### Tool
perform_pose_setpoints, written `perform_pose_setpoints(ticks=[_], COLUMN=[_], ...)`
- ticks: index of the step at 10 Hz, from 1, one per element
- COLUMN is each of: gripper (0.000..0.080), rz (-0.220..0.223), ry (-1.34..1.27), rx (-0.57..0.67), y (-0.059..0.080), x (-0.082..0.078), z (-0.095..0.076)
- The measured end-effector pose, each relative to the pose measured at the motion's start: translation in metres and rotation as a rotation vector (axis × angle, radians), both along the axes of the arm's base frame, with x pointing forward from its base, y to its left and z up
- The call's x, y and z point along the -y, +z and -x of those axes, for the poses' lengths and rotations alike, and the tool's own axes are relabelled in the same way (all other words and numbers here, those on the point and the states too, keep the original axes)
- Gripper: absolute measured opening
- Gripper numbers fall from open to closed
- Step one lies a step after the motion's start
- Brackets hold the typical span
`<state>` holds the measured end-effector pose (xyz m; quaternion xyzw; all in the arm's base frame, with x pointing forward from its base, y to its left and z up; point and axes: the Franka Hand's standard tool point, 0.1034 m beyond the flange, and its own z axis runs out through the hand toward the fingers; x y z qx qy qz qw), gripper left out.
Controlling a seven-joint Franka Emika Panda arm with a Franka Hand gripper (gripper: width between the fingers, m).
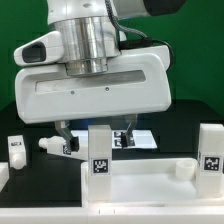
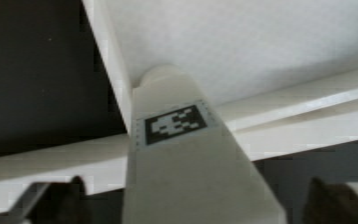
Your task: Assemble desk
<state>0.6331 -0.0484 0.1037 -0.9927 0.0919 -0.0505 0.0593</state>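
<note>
Two-finger hand (image 1: 96,144): spread; its dark fingers (image 2: 348,203) flank one leg, with a gap showing on each side in the wrist view, so nothing is pinched.
Straddled leg (image 1: 100,150): short, chunky white plastic post with a black-and-white square tag, standing upright on the desk panel toward the exterior view's left. It is probably set at a corner mount, though the joint itself is hidden.
Desk panel (image 1: 140,195): wide, flat white plastic rectangle lying on the black tabletop (image 1: 30,125) nearest the exterior camera. Lying flat, it lets legs be fitted from above.
Second leg (image 1: 210,150): same white tagged form, upright at the panel's end on the exterior view's right. It appears to be fitted already.
Loose legs: two lying legs (image 1: 50,146) sit off the panel at the exterior view's left, apparently waiting their turn.
Marker board (image 1: 143,137): thin white sheet with tags, flat on the tabletop behind the hand.
Reason for the straddle: open fingers around an upright post suit closing on it to twist or seat it. Whether that grip is about to be taken cannot be told.
Arm pose: the wrist is slightly tilted and the broad white hand body slants above the panel, lower at the left. The fingers hang nearly vertically, with their line running across the exterior view.
Task stage: judged roughly midway, with two legs unmounted.
</note>
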Motion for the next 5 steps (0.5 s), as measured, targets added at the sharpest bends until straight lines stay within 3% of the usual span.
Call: perform_pose_setpoints(ticks=[1,2,5], gripper=[0.0513,0.0327,0.0293], rz=[0.000,-0.005,-0.025], ry=[-0.004,-0.055,-0.397], rx=[-0.001,-0.005,-0.043], y=[-0.0001,0.0000,0.0007], x=[0.0003,0.0011,0.0037], z=[0.0000,0.0000,0.0000])
